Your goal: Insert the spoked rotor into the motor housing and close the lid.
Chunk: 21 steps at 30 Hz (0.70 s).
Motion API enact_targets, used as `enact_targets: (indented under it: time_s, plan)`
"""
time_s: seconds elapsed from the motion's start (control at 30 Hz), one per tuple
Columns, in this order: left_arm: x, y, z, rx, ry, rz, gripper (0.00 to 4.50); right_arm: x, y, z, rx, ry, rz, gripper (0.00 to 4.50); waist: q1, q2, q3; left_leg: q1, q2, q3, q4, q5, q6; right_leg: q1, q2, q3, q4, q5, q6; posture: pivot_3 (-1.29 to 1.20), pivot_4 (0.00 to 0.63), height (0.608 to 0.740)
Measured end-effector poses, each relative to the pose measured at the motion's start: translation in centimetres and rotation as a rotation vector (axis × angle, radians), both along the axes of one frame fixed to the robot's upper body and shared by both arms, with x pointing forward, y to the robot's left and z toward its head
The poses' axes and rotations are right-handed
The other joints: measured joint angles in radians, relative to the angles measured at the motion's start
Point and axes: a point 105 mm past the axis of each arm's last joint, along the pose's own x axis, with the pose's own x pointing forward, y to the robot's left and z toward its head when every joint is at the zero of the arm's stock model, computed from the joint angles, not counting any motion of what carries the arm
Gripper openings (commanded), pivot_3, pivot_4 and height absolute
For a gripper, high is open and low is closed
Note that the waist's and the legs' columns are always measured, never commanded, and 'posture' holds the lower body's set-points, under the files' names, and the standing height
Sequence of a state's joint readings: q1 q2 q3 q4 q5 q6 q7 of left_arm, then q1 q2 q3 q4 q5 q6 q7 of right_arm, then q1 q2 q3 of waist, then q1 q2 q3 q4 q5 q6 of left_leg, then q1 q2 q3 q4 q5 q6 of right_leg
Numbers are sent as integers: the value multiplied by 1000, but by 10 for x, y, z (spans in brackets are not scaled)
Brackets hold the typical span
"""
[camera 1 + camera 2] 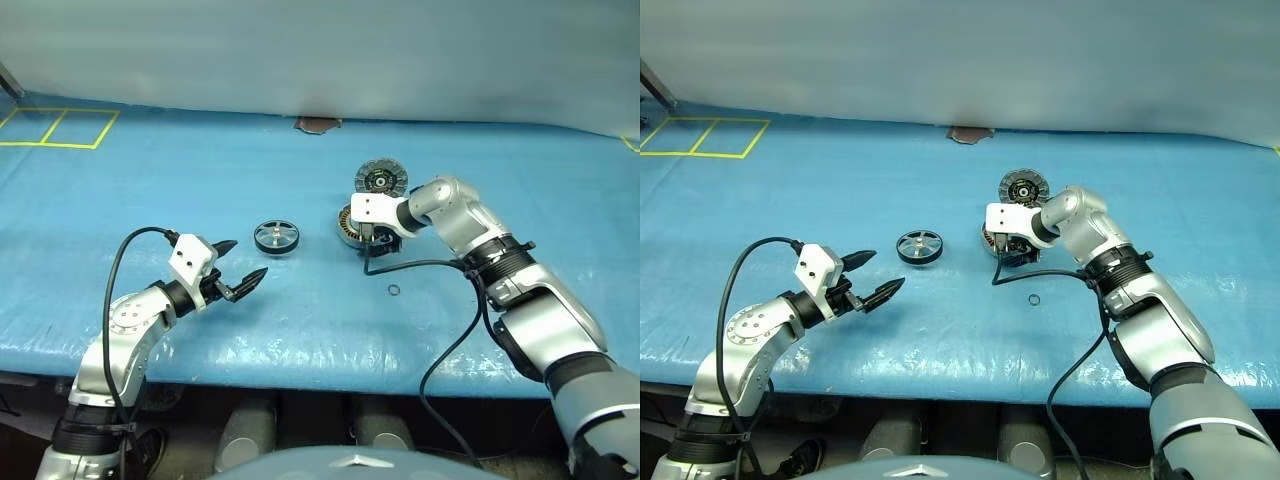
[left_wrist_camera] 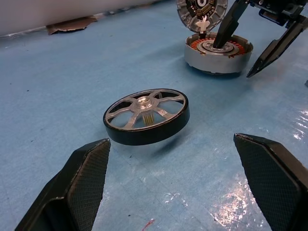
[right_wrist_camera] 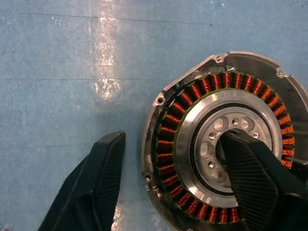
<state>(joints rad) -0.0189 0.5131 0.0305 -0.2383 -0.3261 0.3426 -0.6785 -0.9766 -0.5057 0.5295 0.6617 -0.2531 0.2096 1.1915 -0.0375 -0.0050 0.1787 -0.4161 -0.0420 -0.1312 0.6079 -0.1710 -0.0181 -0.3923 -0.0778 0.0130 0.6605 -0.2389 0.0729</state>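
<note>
The left gripper point(image 1: 243, 268) sits nearest, low at the front left of the blue worktop point(image 1: 200, 180), its jaws spread wide and released, holding nothing. They point toward the spoked rotor point(image 1: 276, 237), which lies flat on the worktop a little beyond them and apart from both fingers; the left wrist view shows its dark outer ring and silvery spokes and hub between the two fingertips, but farther on. To the right of the rotor and nearer the front edge, a tiny black O-ring point(image 1: 394, 291) lies by itself.

Past that, the right gripper point(image 3: 173, 159) reaches down onto the motor housing point(image 3: 226, 144), right of the rotor. One finger point(image 3: 250, 178) stands in the housing's silver centre, the other point(image 3: 96, 183) outside its rim over the worktop, so the jaws straddle the wall and the coppery windings without yet clenching them. Just behind the housing, the lid point(image 1: 381, 179) stands open at its rim, ribbed inner face showing.

Farthest back, yellow tape lines point(image 1: 60, 128) mark the left corner.
</note>
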Motion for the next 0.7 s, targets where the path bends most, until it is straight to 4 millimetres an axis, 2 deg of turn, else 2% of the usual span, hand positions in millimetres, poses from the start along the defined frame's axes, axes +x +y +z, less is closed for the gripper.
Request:
enact_targets:
  time_s: [0.1,0.2,0.47,0.7]
  plan:
    - [0,0,0,1,1,1,4500,1,0,0,-7,18,5,2590,-1,-1,0,1,0,0,0,0,0,0,0,0,0,1,-1,0,150,740]
    - [0,0,0,1,2,1,4500,1,0,0,-1,38,4,2247,-2,-1,-1,2,0,0,0,0,0,1,0,0,0,0,0,0,150,740]
    - [0,-1,0,0,1,-2,4500,3,10,-1,66,0,-83,2227,-11,-1,-1,3,1,0,0,1,-2,1,1,1,2,0,0,0,150,740]
    - [4,-9,-1,-12,4,-26,4500,-39,15,-2,-40,-46,68,2227,0,-1,-1,0,1,0,-3,1,-2,-2,1,0,1,-1,1,0,150,740]
